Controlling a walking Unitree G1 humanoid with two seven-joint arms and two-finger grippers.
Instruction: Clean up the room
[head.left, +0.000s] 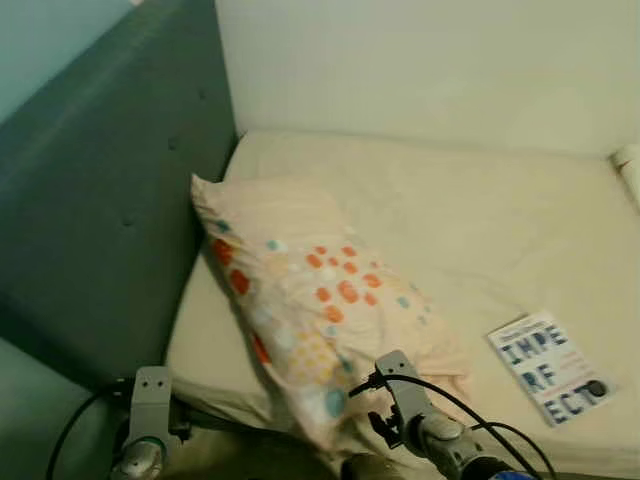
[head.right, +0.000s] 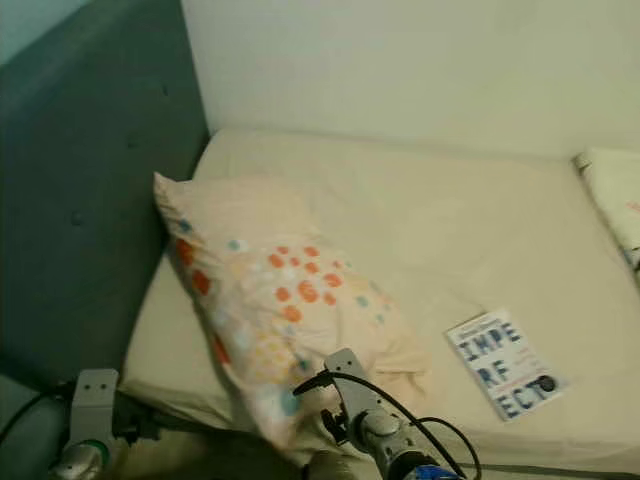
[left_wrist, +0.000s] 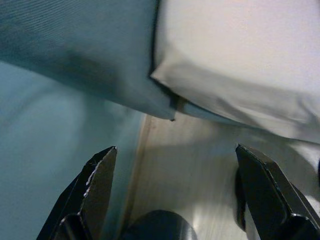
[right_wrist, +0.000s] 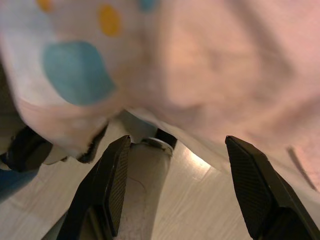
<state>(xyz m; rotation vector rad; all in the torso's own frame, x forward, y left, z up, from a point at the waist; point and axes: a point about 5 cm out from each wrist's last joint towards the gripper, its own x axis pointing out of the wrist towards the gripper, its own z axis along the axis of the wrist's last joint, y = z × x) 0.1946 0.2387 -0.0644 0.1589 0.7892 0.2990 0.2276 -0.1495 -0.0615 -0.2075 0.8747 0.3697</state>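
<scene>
A bed (head.left: 470, 210) with a pale cream sheet stands in the corner of the room, its left side against a dark grey padded headboard (head.left: 110, 200) and its far side against a plain wall (head.left: 420, 60). A pillow (head.left: 310, 300) lies on the left part of the bed, running from near the headboard toward the near edge; its cover is peach with orange, teal and yellow dots, and its near corner hangs over the edge of the mattress. To the right of the pillow, well apart from it, a book (head.left: 549, 366) lies flat on the sheet near the near edge, its white cover bearing large dark letters. At the far right edge of the bed a bit of another pale cloth thing (head.right: 612, 200) shows; what it is cannot be told.

Both arms are held low at the near edge of the bed. The left claw (left_wrist: 175, 192) hangs by the near left corner of the mattress, its two black fingers (left_wrist: 95, 185) spread wide with nothing between them; past them are the corner of the sheet, the grey headboard and a pale wood floor (left_wrist: 195, 175). The right claw (right_wrist: 175, 190) sits just below the overhanging corner of the pillow, fingers (right_wrist: 115, 180) wide apart and holding nothing, the dotted cloth close above them.
</scene>
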